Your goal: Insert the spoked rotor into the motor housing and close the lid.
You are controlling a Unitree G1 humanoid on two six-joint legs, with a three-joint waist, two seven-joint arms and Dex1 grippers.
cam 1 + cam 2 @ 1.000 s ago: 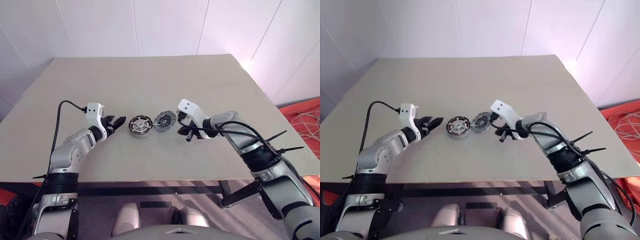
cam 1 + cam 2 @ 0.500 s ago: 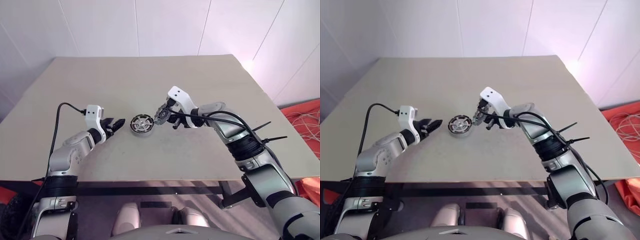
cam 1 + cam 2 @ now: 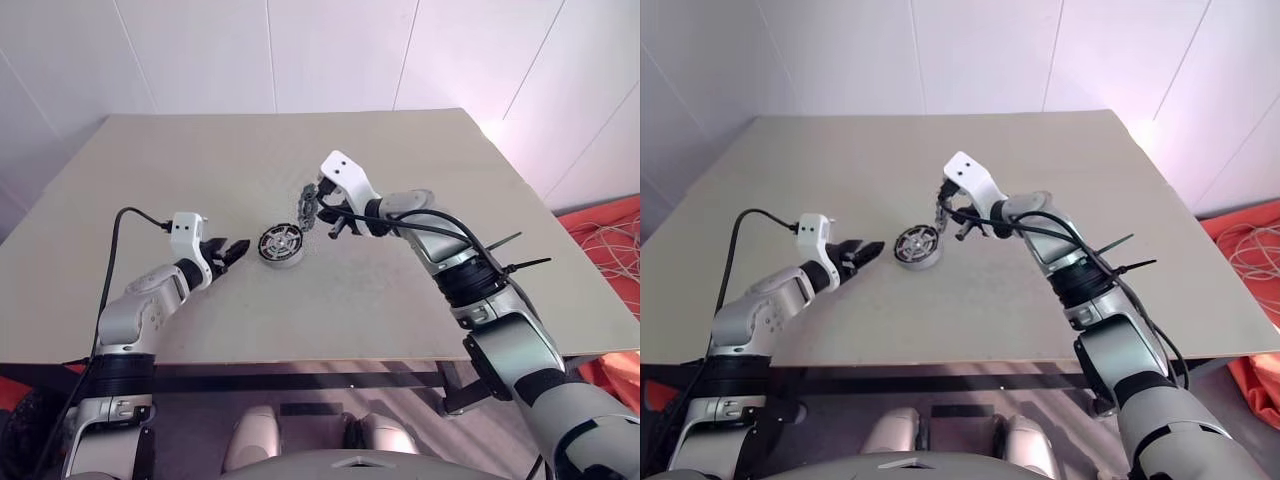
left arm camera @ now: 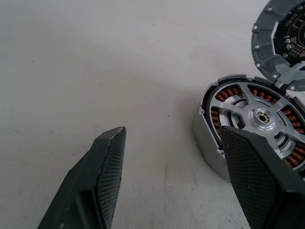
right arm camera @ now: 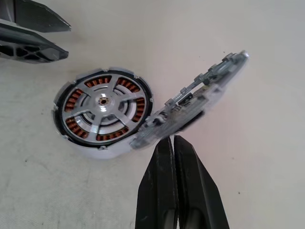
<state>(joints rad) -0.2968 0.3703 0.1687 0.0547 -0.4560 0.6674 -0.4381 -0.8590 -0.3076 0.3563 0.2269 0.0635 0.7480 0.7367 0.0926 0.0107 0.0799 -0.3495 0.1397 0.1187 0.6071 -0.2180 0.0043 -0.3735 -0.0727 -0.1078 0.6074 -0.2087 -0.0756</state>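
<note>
The motor housing (image 3: 281, 245) stands on the table, a silver-grey cup with copper windings. The spoked rotor (image 5: 102, 100) sits inside it, its silvery spokes and hub facing up. My right gripper (image 5: 173, 139) is shut on the edge of the lid (image 5: 200, 98). It holds this grey disc tilted on edge just above the housing's right side (image 3: 309, 207). My left gripper (image 3: 238, 250) rests low on the table just left of the housing. It is open, one finger (image 4: 107, 162) well clear and the other close beside the housing wall (image 4: 205, 138).
The beige table (image 3: 400, 300) stretches wide around the parts, with its front edge near me. A black cable (image 3: 125, 215) loops up from my left wrist. White wall panels stand behind the table's far edge.
My right gripper lifted the lid off the table right of the housing and carried it up and left, tilting it over the housing's right edge. The left arm stayed still.
</note>
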